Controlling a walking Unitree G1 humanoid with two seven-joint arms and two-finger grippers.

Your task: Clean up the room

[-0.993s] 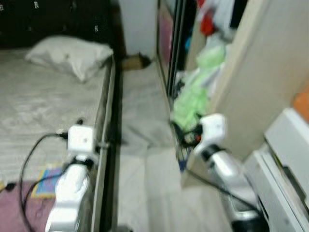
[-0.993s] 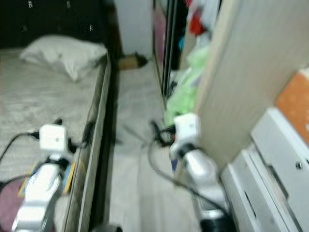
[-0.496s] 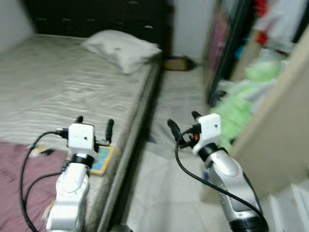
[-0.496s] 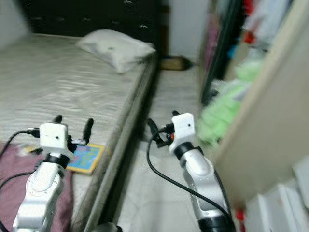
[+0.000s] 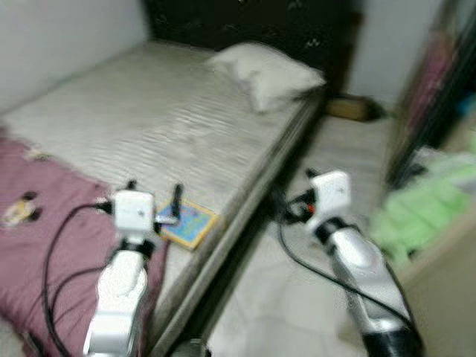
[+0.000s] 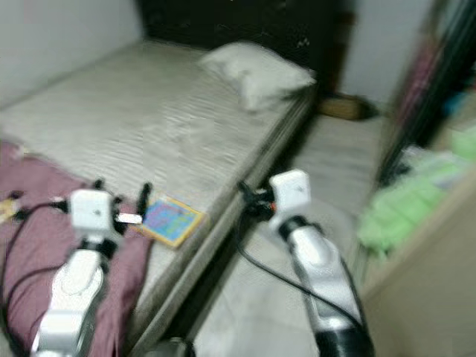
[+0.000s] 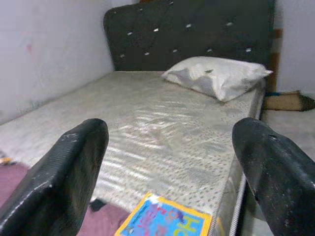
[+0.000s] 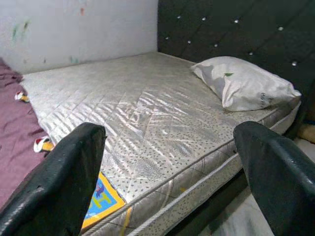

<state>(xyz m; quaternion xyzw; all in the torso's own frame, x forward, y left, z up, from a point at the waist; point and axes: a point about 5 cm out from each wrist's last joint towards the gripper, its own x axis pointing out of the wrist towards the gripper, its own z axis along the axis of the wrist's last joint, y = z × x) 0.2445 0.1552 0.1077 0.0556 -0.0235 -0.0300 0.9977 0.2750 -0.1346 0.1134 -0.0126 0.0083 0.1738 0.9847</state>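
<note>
Centrally, a bed [image 5: 186,126] with a bare quilted mattress runs from the near left to the far right, ending at a dark tufted headboard [image 7: 197,34]. A white pillow [image 5: 268,71] lies at the far end of the mattress, just before the headboard. A maroon blanket [image 5: 44,238] covers the near left part of the bed; a few small items lie on it, too blurred to identify. A colourful flat book [image 5: 187,223] rests on the mattress at the blanket's right edge, close to the near side rail of the bed.

Left gripper [image 5: 154,199]: held above the bed just on the near side of the book, jaws wide apart and holding nothing; in the left wrist view the book [image 7: 165,220] lies between the two fingers [image 7: 64,172].

Right gripper [image 6: 249,197]: held over the floor beside the bed rail, jaws wide apart and holding nothing; fingers [image 8: 59,177] frame the mattress edge.

Right of the bed, pale floor [image 5: 349,141] leads to a brown object [image 5: 349,109] at the far wall. A green heap [image 5: 424,216] lies at the right, beside a dark upright frame.
</note>
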